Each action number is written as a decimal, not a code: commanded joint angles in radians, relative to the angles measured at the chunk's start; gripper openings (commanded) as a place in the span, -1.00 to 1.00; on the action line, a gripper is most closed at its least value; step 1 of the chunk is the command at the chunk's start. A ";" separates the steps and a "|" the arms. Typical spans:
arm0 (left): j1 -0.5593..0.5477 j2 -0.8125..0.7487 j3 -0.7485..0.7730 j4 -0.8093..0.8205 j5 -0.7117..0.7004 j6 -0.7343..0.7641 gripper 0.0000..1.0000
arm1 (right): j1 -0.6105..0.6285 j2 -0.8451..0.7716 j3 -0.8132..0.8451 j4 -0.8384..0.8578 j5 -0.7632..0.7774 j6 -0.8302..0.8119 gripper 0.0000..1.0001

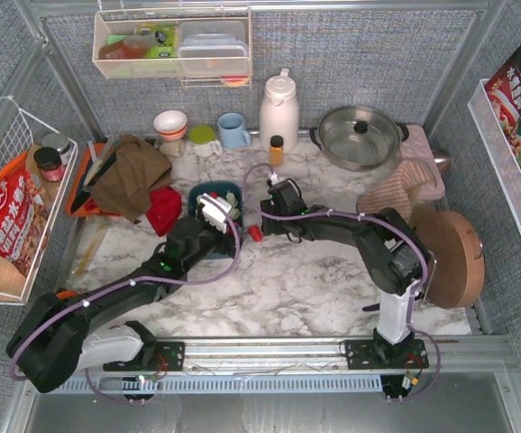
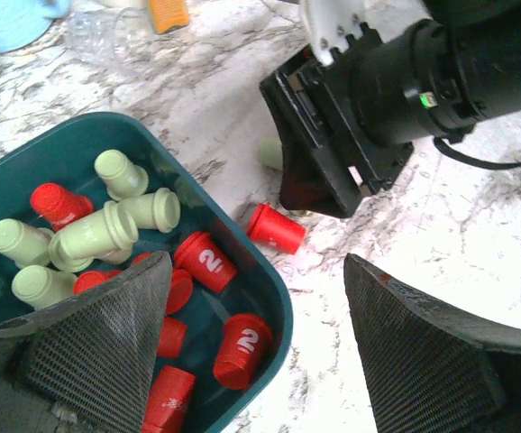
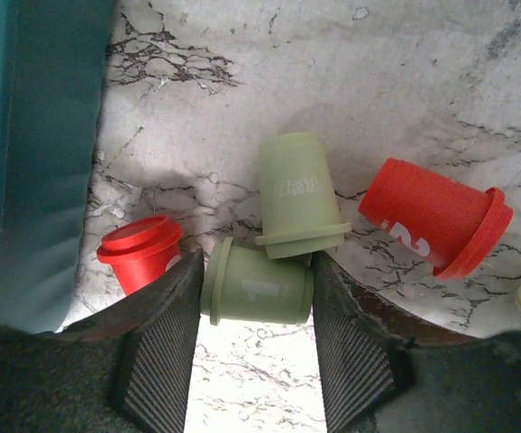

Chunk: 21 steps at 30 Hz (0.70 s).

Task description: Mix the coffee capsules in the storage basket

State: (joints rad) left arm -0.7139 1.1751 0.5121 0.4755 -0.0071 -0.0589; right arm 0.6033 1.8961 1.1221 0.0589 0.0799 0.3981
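The storage basket (image 2: pixel 71 144) fills the left half of the left wrist view. It holds a loose heap of coffee capsules (image 2: pixel 107 230), with the pale green ones towards the upper left and the red ones towards the lower middle, so the colours look only partly mixed. The left tool (image 2: pixel 258 271) hangs over the basket's right rim with its fingers spread wide and nothing between them.

Several capsules lie outside the basket on the tabletop. In the right wrist view the right tool (image 3: pixel 256 271) is closed end to end on a green capsule (image 3: pixel 260 290) lying on its side at lower centre. A second green one (image 3: pixel 298 194) touches it from above. A red one (image 3: pixel 432 216) lies to the right and another red one (image 3: pixel 143 253) to the left, near the basket wall.

The capsules are probably light, stiff and smooth. Being tapered, one may roll in a curve or pop out of a pinch. A hold across the body just under the flared rim would likely be surer than one on the ends. The neighbour touching the gripped capsule may shift when it lifts.
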 commanded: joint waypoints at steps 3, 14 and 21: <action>-0.017 -0.011 -0.051 0.133 0.035 0.060 0.71 | 0.002 -0.039 -0.027 -0.019 -0.005 -0.015 -0.16; -0.034 0.010 -0.132 0.359 0.191 0.149 0.76 | 0.016 -0.351 -0.119 -0.057 -0.323 -0.146 -0.43; -0.096 0.077 -0.160 0.548 0.233 0.268 0.81 | 0.029 -0.533 -0.199 -0.069 -0.442 -0.115 -0.42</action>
State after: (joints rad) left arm -0.7807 1.2251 0.3695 0.8429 0.1860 0.1146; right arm 0.6292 1.4220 0.9405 -0.0044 -0.2638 0.2779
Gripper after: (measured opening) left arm 0.901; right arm 0.504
